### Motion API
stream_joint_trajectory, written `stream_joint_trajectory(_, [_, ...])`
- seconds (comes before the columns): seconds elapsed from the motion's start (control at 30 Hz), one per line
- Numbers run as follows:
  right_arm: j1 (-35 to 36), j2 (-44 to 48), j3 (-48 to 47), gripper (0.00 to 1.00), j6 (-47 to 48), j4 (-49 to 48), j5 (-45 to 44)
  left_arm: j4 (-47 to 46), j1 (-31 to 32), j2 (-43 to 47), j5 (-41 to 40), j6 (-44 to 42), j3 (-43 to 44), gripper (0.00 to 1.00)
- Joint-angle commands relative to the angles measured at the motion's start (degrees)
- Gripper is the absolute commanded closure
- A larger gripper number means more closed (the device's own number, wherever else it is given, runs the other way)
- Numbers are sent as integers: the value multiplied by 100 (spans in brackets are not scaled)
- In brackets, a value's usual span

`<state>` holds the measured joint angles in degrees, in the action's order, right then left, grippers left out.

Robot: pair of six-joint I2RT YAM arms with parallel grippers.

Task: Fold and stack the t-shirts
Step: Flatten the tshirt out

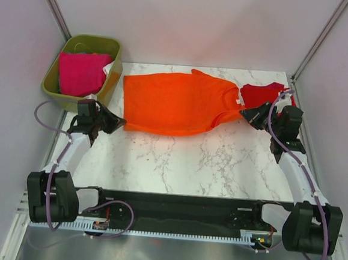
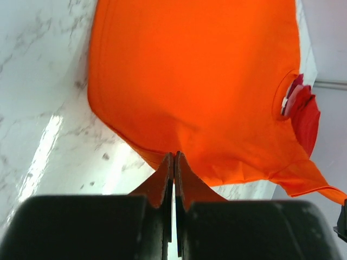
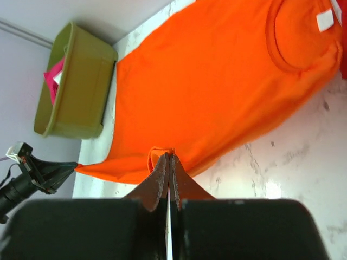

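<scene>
Pinching orange t-shirt (image 1: 176, 103) at its near edge, left jaws and right jaws both clamped on it. I should lift both ends level, cloth taut.

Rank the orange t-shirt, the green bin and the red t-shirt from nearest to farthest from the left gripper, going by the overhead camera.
1. orange t-shirt: its near-left corner is pinched in the left gripper.
2. green bin: just beyond the gripper, at the far-left corner.
3. red t-shirt: far right, past the orange shirt's collar.
</scene>
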<state>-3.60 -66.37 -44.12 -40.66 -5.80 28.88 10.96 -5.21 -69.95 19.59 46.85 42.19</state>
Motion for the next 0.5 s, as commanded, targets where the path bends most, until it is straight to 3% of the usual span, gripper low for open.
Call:
stream_joint_trajectory(0.0, [-18, 791, 481, 100, 532, 420, 117, -112, 3, 605, -148, -326, -536, 98])
stream_joint_trajectory(0.17, [-18, 1924, 913, 100, 814, 1176, 83, 11, -6, 1255, -307, -159, -1265, 98])
stream_joint_trajectory(0.47, [-18, 3735, 1159, 100, 797, 2819, -268, 731, -111, 2090, -851, -106, -1565, 98])
